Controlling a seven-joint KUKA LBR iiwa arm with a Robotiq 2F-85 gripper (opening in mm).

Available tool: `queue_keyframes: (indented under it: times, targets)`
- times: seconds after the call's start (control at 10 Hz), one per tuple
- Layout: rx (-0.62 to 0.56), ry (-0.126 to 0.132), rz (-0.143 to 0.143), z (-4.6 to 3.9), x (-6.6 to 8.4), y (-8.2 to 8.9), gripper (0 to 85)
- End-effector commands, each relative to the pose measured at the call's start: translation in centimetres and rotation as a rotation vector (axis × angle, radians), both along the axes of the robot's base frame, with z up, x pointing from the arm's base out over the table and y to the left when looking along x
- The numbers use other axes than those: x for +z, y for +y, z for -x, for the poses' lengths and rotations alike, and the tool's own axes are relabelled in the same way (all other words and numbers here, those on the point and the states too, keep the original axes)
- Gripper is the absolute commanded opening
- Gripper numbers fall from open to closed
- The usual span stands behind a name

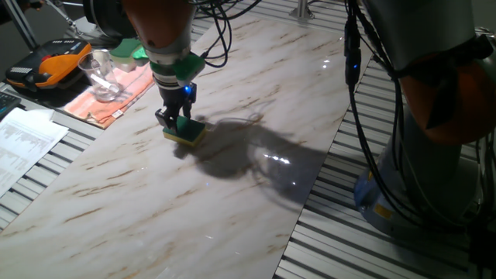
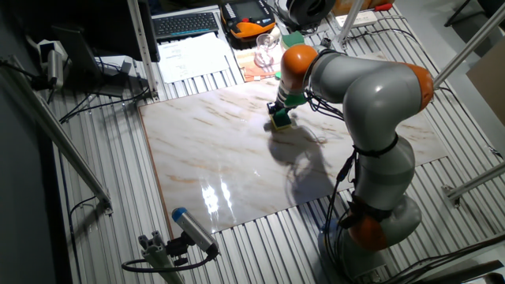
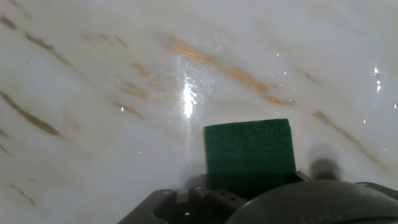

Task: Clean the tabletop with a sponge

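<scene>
glossy veined tabletop (image 1: 194,201) bears rectangular green-topped yellow foam sponge (image 1: 186,130), end effector (image 1: 173,120) partly open.

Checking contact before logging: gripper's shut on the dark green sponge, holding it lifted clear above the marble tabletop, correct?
Not lifted. The sponge sits flat on the marble tabletop, yellow foam side down against the slab, as one fixed view shows. The rest is wrong too: the gripper is half open over it.

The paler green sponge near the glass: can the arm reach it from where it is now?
Probably yes: the paler sponge lies close behind the arm, but the end effector is half open at the dark sponge, and the glass stands nearby.
</scene>
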State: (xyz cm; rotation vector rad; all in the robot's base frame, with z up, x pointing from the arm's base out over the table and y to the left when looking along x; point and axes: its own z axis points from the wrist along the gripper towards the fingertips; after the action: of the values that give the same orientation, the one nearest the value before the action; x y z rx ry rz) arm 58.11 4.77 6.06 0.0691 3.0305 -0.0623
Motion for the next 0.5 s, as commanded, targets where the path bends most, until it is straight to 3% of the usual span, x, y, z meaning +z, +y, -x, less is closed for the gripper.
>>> queue_keyframes:
  times: [0.0, 0.4]
  targets:
    - [0.005, 0.0, 0.007, -0.03, -0.23, -0.15, 68.0]
    - [0.011, 0.006, 0.004, -0.11, -0.8, -0.55, 68.0]
